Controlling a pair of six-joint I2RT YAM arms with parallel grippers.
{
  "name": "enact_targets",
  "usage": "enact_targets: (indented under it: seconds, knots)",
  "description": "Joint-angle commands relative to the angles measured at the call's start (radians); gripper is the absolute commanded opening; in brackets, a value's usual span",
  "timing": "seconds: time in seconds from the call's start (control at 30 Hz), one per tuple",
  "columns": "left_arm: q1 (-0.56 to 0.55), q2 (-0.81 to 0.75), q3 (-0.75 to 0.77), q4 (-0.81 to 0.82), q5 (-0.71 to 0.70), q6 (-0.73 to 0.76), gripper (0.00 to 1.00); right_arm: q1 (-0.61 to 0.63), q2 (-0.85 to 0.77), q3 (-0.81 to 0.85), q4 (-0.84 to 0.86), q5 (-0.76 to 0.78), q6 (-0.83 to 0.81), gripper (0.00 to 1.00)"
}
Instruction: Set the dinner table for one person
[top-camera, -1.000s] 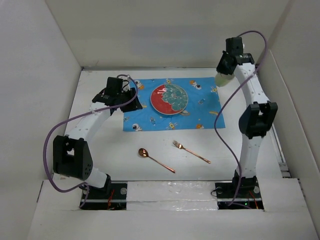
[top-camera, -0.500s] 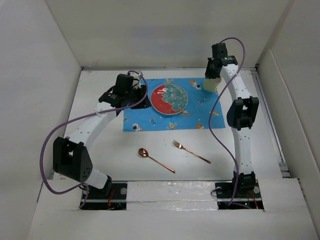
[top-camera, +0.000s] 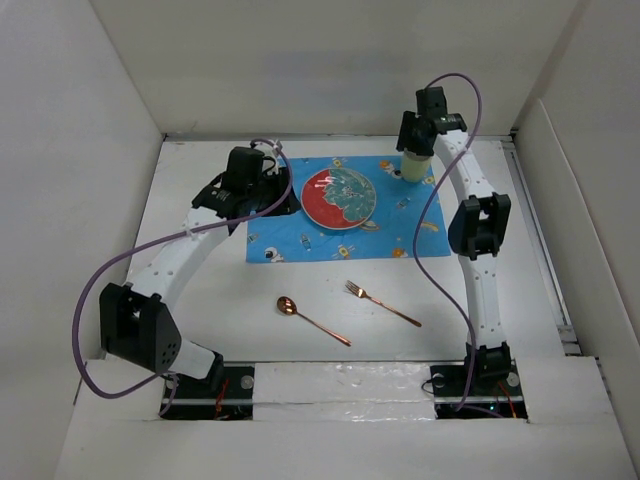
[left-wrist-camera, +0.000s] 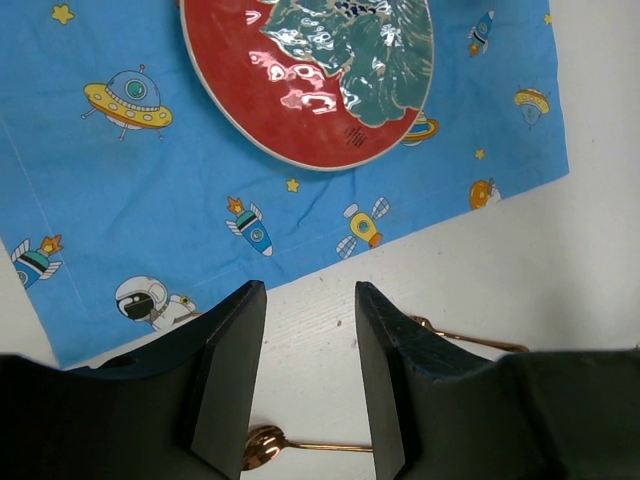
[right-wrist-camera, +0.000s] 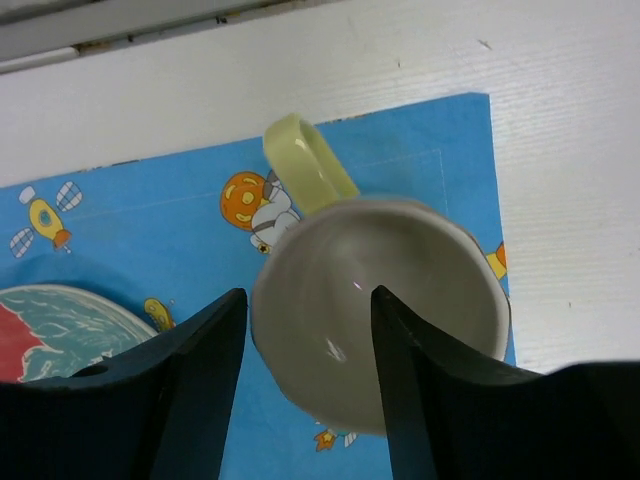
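**White dinner table (top-camera: 220, 300), mug (right-wrist-camera: 400, 300) at mat corner**

Its blue mat (top-camera: 300, 235) carries a red-and-green plate (top-camera: 339, 197). The pale mug, only its bare inside showing, is at the mat's far right corner. The right gripper (right-wrist-camera: 308, 295) is above it, fingers apart; I cannot tell whether it grips. The left gripper (left-wrist-camera: 310, 290) hovers narrowly parted, holding nothing.

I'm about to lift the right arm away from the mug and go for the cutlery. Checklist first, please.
1. Grip: right claw stands open, not pinching the mug wall: ok.
2. Mug upright at the blue mat far right corner: ok; seated flat: cannot tell.
3. Free arm: left claw open, empty, over the mat's left side: ok.
4. Centre: plate on the mat: ok.
5. Cutlery: spoon and fork beside the plate: not ok; both lie on the bare dinner table, nearer the arm bases.
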Motion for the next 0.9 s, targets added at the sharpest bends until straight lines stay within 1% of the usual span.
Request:
enact_targets:
  seconds: [0.0,0.03,0.07,0.13,0.17,0.23,0.27,0.3,0.33,0.37,0.4,0.43,0.47,0.5,0.53,0.57,0.6,0.63,0.67,0.7,0.73,0.8,0.83,0.87]
  knots:
    - [0.003,-0.054,0.043,-0.005,-0.034,0.003,0.39,0.002,-0.055,0.040,0.091,-0.021,0.012,0.61]
    - [0.003,-0.052,0.055,-0.011,-0.040,0.007,0.39,0.002,-0.104,0.033,0.101,-0.045,0.019,0.64]
    - [0.003,-0.052,0.063,-0.017,-0.052,0.016,0.39,0.002,-0.133,0.025,0.124,-0.056,0.022,0.65]
    - [0.003,-0.051,0.088,-0.021,-0.054,0.024,0.38,0.002,-0.196,-0.030,0.146,-0.076,0.022,0.65]
    - [0.003,-0.051,0.095,-0.018,-0.057,0.027,0.37,0.002,-0.275,-0.064,0.167,-0.081,0.025,0.65]
    - [0.003,-0.039,0.115,-0.013,-0.052,0.024,0.32,-0.007,-0.371,-0.221,0.199,-0.098,0.043,0.63]
    - [0.003,-0.034,0.121,-0.014,-0.045,0.026,0.28,-0.007,-0.484,-0.295,0.245,-0.098,0.051,0.61]
    - [0.003,-0.029,0.135,-0.013,-0.042,0.024,0.13,-0.007,-0.544,-0.376,0.273,-0.133,0.060,0.56]
    - [0.003,-0.023,0.140,-0.013,-0.037,0.023,0.04,-0.007,-0.610,-0.570,0.307,-0.162,0.083,0.38]
    - [0.003,-0.020,0.144,-0.013,-0.028,0.023,0.00,0.002,-0.673,-0.678,0.384,-0.187,0.095,0.31]
    - [0.003,-0.020,0.154,-0.010,-0.026,0.021,0.00,0.002,-0.807,-0.782,0.422,-0.210,0.106,0.22]
    - [0.003,-0.019,0.154,-0.008,-0.026,0.020,0.00,0.019,-0.872,-0.999,0.457,-0.234,0.132,0.00]
    - [0.003,-0.019,0.152,-0.008,-0.029,0.016,0.00,0.032,-0.933,-1.103,0.526,-0.251,0.140,0.00]
    - [0.003,-0.017,0.155,-0.008,-0.032,0.015,0.00,0.070,-1.046,-1.200,0.551,-0.268,0.149,0.00]
    - [0.003,-0.010,0.160,-0.013,-0.040,0.015,0.00,0.089,-1.095,-1.284,0.559,-0.273,0.160,0.00]
    - [0.003,-0.006,0.167,-0.022,-0.046,0.015,0.02,0.112,-1.138,-1.428,0.537,-0.271,0.164,0.00]
    - [0.003,-0.002,0.172,-0.024,-0.052,0.013,0.12,0.150,-1.176,-1.489,0.517,-0.277,0.167,0.00]
    - [0.003,0.003,0.172,-0.025,-0.057,0.013,0.16,0.170,-1.239,-1.542,0.494,-0.286,0.170,0.00]
    - [0.003,0.006,0.171,-0.022,-0.061,0.013,0.20,0.186,-1.264,-1.631,0.432,-0.283,0.172,0.03]
    - [0.003,0.006,0.166,-0.015,-0.063,0.015,0.25,0.204,-1.288,-1.673,0.409,-0.261,0.192,0.12]
    - [0.003,0.012,0.164,-0.011,-0.069,0.015,0.26,0.236,-1.329,-1.710,0.395,-0.260,0.201,0.35]
    - [0.003,0.023,0.175,-0.004,-0.089,0.018,0.28,0.269,-1.360,-1.795,0.372,-0.265,0.209,0.51]
    - [0.003,0.035,0.184,-0.005,-0.097,0.018,0.28,0.299,-1.370,-1.811,0.364,-0.251,0.213,0.63]
    - [0.003,0.040,0.192,-0.001,-0.110,0.018,0.28,0.315,-1.373,-1.828,0.374,-0.245,0.223,0.65]
